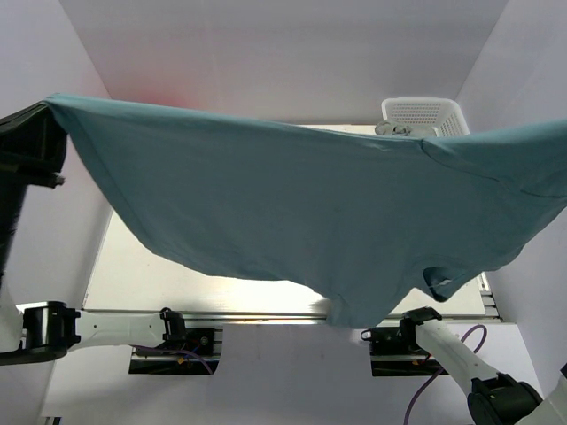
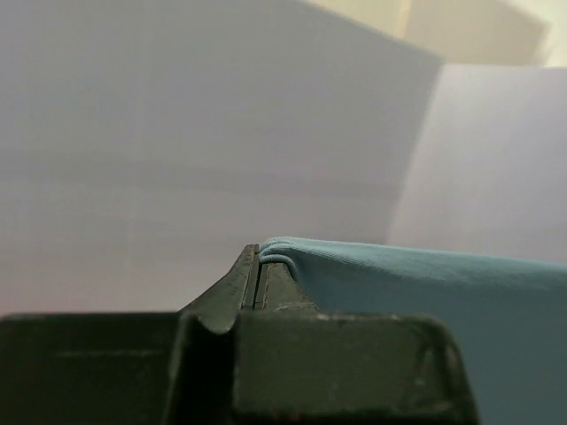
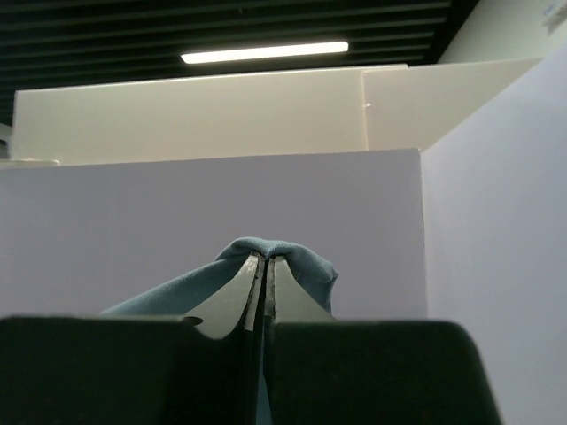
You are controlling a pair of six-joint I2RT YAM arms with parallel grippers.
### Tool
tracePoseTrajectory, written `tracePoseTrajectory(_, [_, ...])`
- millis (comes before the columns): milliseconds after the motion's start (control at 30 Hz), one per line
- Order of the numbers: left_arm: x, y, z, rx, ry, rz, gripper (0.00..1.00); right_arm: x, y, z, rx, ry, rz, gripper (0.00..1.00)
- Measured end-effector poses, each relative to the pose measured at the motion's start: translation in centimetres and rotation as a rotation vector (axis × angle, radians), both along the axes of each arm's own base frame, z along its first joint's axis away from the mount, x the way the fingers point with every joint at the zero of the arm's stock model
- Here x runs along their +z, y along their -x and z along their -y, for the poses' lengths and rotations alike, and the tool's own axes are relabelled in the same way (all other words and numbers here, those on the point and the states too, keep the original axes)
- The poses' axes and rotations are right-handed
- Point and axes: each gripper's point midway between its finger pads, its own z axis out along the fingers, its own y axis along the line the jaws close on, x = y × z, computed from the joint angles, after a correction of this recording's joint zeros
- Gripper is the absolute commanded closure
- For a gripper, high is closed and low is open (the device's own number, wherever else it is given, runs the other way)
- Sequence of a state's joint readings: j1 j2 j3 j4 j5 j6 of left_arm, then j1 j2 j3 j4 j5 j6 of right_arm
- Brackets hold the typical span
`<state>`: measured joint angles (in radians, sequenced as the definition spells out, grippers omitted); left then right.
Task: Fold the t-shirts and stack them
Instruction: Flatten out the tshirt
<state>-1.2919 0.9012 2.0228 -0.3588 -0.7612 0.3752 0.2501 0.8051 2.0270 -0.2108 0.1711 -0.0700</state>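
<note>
Left gripper [image 2: 258, 259] and right gripper [image 3: 266, 260] pinch teal t-shirt [image 1: 310, 212] aloft; long axis left-right.

I see the dusty teal-blue cotton t-shirt [image 1: 301, 204] hanging like a wide curtain across nearly my whole working space, so there is no straight reach over the middle. Under its sagging hem the pale table top [image 1: 142, 274] lies open on the left (the drape hangs lowest right of centre). I have white panel walls [image 1: 266, 53] closing the left, right and far sides, and the white plastic lattice basket [image 1: 425, 113] fills the far right corner.
</note>
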Motion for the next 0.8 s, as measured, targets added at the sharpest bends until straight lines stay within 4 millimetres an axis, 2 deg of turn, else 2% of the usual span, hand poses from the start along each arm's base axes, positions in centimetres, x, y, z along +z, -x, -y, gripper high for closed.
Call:
tracePoseTrajectory(367, [1.8, 5.3, -0.7, -0.305, 0.03, 0.166, 1.0, 1.3, 5.7, 0.0, 0.053, 0.025, 0.124, 1.0])
tracePoseTrajectory(567, [1.8, 6.3, 0.2, -0.366, 0.01, 0.19, 1.0, 1.5, 7.5, 0.5, 0.051, 0.014, 0.163, 1.0])
tracePoseTrajectory(667, [1.5, 6.0, 0.6, -0.359, 0.005, 0.179, 1.0, 1.4, 6.9, 0.5, 0.044, 0.009, 0.161, 1.0])
tracePoseTrajectory(800, [0.4, 4.2, 1.8, -0.279, -0.021, 0.137, 1.0, 0.4, 3.5, 0.0, 0.031, 0.013, 0.107, 1.0])
